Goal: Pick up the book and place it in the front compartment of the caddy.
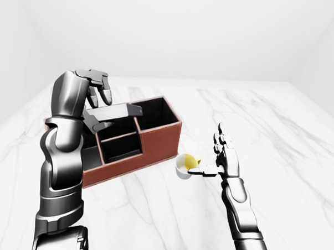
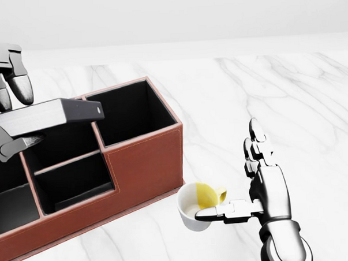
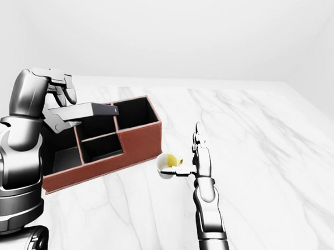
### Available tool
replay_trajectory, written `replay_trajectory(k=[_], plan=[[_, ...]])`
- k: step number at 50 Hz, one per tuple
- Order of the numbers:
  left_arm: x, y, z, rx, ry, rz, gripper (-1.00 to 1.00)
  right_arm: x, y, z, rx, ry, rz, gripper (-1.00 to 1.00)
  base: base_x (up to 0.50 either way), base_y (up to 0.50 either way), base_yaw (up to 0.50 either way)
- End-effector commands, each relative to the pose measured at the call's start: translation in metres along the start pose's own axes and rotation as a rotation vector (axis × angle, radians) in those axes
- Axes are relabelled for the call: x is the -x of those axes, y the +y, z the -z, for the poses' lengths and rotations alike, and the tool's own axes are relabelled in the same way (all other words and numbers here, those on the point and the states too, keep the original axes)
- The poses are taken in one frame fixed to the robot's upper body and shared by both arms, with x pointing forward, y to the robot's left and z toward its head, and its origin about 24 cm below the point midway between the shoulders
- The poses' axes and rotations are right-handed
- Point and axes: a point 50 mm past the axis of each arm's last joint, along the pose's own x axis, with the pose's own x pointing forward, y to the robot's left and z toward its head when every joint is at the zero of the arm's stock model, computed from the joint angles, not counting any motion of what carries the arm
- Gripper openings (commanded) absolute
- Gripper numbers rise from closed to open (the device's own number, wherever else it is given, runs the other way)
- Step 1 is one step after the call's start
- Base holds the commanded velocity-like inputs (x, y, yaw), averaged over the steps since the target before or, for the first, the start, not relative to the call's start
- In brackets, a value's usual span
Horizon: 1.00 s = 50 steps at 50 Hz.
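My left hand [image 2: 8, 109] grips the book [image 2: 46, 116], held flat above the caddy [image 2: 146, 160]. I'd tip it upright over the front compartment before releasing. My right hand [image 2: 254, 185] is open beside the caddy.

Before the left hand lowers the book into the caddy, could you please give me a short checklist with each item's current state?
1. Book gripped by left hand: ok, fingers above, thumb below.
2. Book held above the caddy: ok, over the middle compartments.
3. Book over the front compartment: cannot tell which compartment is meant.
4. Book level: ok, roughly flat.
5. Right hand clear of caddy: ok, open, beside the white cup.
6. Cup clear of caddy: not ok, right by its corner.
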Motion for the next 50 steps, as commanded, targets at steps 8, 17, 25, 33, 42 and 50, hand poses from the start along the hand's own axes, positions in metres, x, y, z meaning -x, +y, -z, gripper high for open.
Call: replay_trajectory(k=[8,17,25,33,42,50], plan=[[-0.021,0.001,0.029,0.019,0.111,-0.088,-0.96,-0.001,-0.001,0.005,-0.002,0.017,0.002,1.0,0.0,0.0,0.0],[-0.025,-0.001,0.038,0.018,0.148,-0.104,-0.96,0.0,-0.001,0.004,-0.001,0.013,0.002,1.0,0.0,0.0,0.0],[-0.03,-0.004,0.038,0.023,0.155,-0.1,-0.96,0.002,0.0,0.0,-0.002,0.006,0.002,1.0,0.0,0.0,0.0],[-0.032,-0.003,0.036,0.019,0.147,-0.099,-0.96,0.0,-0.001,0.001,-0.002,0.006,0.002,1.0,0.0,0.0,0.0],[-0.036,-0.009,0.043,0.02,0.183,-0.098,-0.96,0.0,-0.001,0.002,-0.002,0.006,0.002,1.0,0.0,0.0,0.0],[-0.039,-0.015,0.051,0.014,0.224,-0.097,-0.96,0.001,0.0,0.001,-0.003,0.006,0.002,1.0,0.0,0.0,0.0]])
